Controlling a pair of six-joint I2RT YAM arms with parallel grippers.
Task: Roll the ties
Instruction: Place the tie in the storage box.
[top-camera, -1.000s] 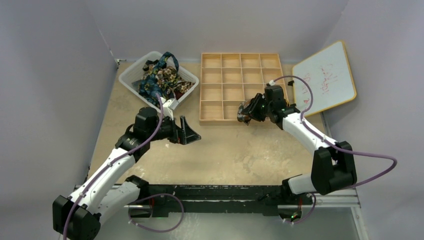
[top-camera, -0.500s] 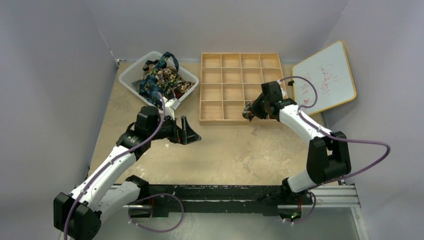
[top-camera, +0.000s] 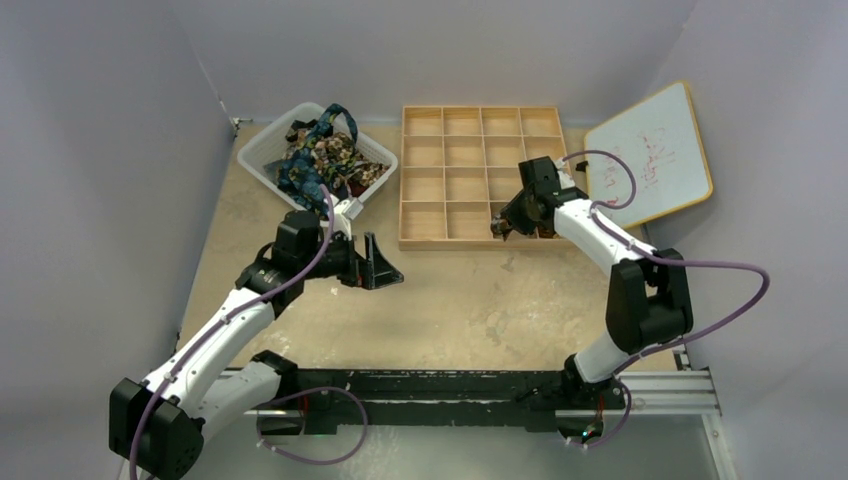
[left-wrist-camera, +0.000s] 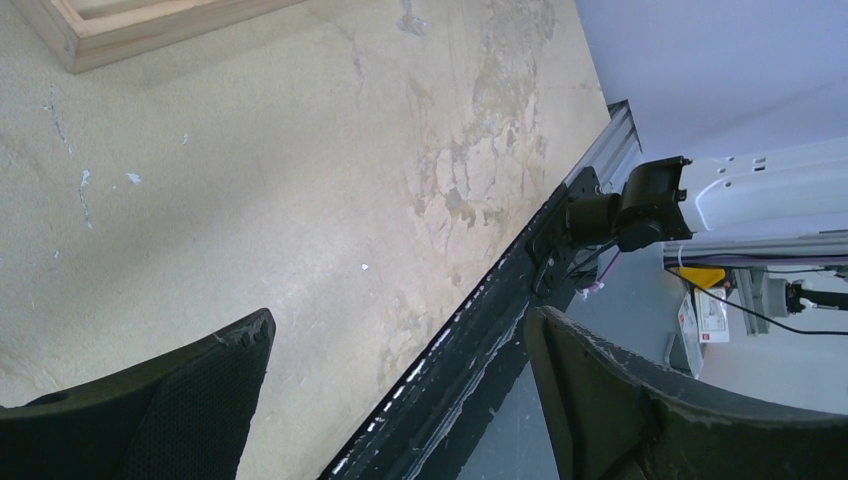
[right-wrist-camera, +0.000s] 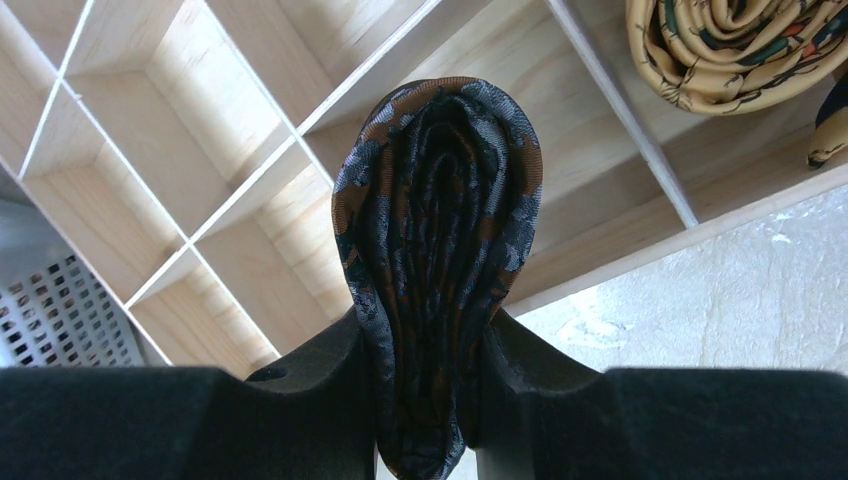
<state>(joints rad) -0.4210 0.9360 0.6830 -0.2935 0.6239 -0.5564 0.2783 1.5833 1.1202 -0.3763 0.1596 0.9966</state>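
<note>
My right claw (right-wrist-camera: 430, 395) is clenched on a rolled tie (right-wrist-camera: 437, 220), dark brown with orange and grey blotches. Its fingers (right-wrist-camera: 330, 375) press the roll from both sides, so it stands squeezed into a tall oval. I hold it over the near right part of the wooden tray (top-camera: 403, 180), close above the near row; from the wrist view I cannot tell which compartment lies under it.

My left claw (left-wrist-camera: 400, 390) is released, its jaws spread wide with nothing between them. It hovers over the bare table (left-wrist-camera: 250, 180), near and left of the tray's near left corner.

The tray has sixteen compartments, four by four. One gold-yellow rolled tie (right-wrist-camera: 730, 40) lies in a near-row compartment to the right of my roll. The compartments visible from above are bare wood, and my right arm hides part of the near right corner.

The white basket (top-camera: 255, 160) stands at the far left, just beside the tray. It holds a tangled heap of ties (top-camera: 325, 155), blue-teal and brown floral, too knotted for me to count.

That makes two containers and two rolled ties, one in my grip and one in the tray. A whiteboard (top-camera: 650, 150) lies at the far right.
</note>
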